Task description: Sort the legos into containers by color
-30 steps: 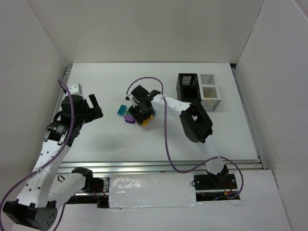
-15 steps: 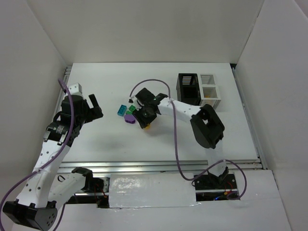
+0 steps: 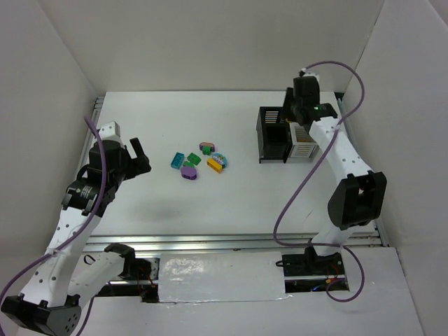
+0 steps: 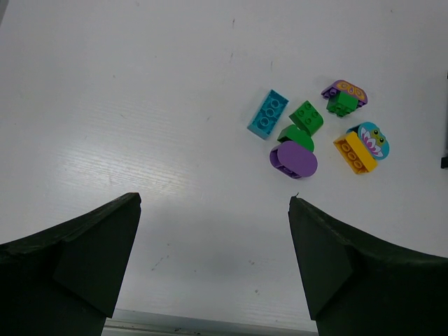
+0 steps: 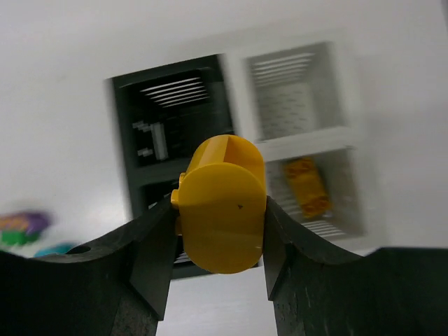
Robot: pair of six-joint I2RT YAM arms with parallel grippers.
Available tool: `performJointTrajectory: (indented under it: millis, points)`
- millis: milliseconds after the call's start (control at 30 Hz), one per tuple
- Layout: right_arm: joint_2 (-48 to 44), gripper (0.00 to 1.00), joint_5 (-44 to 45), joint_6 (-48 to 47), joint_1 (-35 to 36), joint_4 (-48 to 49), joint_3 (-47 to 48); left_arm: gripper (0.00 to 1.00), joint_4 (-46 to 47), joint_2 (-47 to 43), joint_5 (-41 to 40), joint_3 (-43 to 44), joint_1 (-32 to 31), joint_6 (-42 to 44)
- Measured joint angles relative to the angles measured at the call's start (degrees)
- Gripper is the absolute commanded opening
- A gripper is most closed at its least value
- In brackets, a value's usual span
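Overhead, the right arm has swung away from the legos [image 3: 199, 161] at mid-frame, where it was bent over them a second ago. The right gripper [image 3: 291, 117] now hangs above the containers [image 3: 271, 140] at upper right, and what it carries is too small to see from here. The yellow lump that showed under its fingers earlier is gone from the cluster. The left gripper [image 3: 134, 155] sits at middle left as before, spread and empty.

From the left wrist, the two jaws stand wide apart at the lower corners with nothing between them. At upper right lie a teal brick [image 4: 267, 113], a green brick [image 4: 306, 116], a purple rounded piece [image 4: 293, 159] and a yellow brick [image 4: 352, 152]. A teal printed piece [image 4: 372, 137] bears a white and purple flower but no lettering.

From the right wrist, a yellow rounded piece [image 5: 220, 203] is clamped between the fingers at centre frame. Behind it, blurred, are black bins at centre left and white bins at upper right, and the lower white bin [image 5: 350, 210] holds a yellow-orange brick [image 5: 306, 185]. So the pick looks done and the carry nearly so, and that bin seems the likely drop. No brand or label is legible.
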Motion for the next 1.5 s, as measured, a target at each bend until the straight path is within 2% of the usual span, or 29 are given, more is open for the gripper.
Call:
performJointTrajectory:
  millis: [100, 233, 500, 567, 667, 700, 733, 767, 967, 1200, 1333, 1500]
  points:
    - [1.95, 0.00, 6.71, 3.89, -5.35, -1.53, 0.00, 0.99, 0.00, -0.52, -0.68, 0.00, -0.94, 0.00]
    - [3.91, 0.01, 10.43, 7.30, -9.40, -3.89, -0.11, 1.00, -0.02, -0.70, -1.31, 0.00, -1.77, 0.00]
    - [4.07, 0.10, 12.50, 10.19, -9.90, -4.81, -0.94, 0.99, -0.02, -0.72, -1.79, 0.00, -2.38, 0.00]
    - [4.07, 0.18, 12.44, 10.56, -9.90, -4.68, -2.10, 0.99, -0.02, -0.72, -1.92, 0.00, -2.45, 0.00]
    - [4.07, 0.19, 12.15, 11.06, -9.90, -4.87, -3.48, 1.00, -0.02, -0.72, -1.95, 0.00, -2.47, 0.00]
    - [4.07, 0.25, 12.07, 11.21, -9.90, -4.87, -3.58, 0.99, -0.02, -0.72, -1.95, 0.00, -2.47, 0.00]
    - [4.07, 0.54, 11.89, 11.41, -9.90, -4.79, -3.65, 0.99, -0.02, -0.72, -1.97, 0.00, -2.47, 0.00]
    - [4.07, 0.64, 11.67, 11.61, -9.90, -4.74, -3.76, 1.00, -0.02, -0.72, -2.01, 0.00, -2.47, -0.02]
    - [3.91, 0.79, 10.01, 12.02, -9.90, -4.17, -5.05, 0.99, -0.02, -0.72, -2.27, 0.00, -2.47, 0.00]
    - [3.21, 0.81, 8.85, 11.91, -9.31, -4.33, -5.16, 1.00, -0.02, -0.72, -2.34, 0.00, -2.47, 0.00]
    - [0.24, 0.81, 5.64, 8.57, -3.61, -3.93, -5.90, 1.00, -0.02, -0.70, -2.34, 0.00, -2.47, 0.00]
    - [-0.26, 0.81, -3.45, 1.77, 13.68, -3.21, -3.39, 1.00, -0.07, -0.59, -2.82, 0.00, -2.47, -0.07]
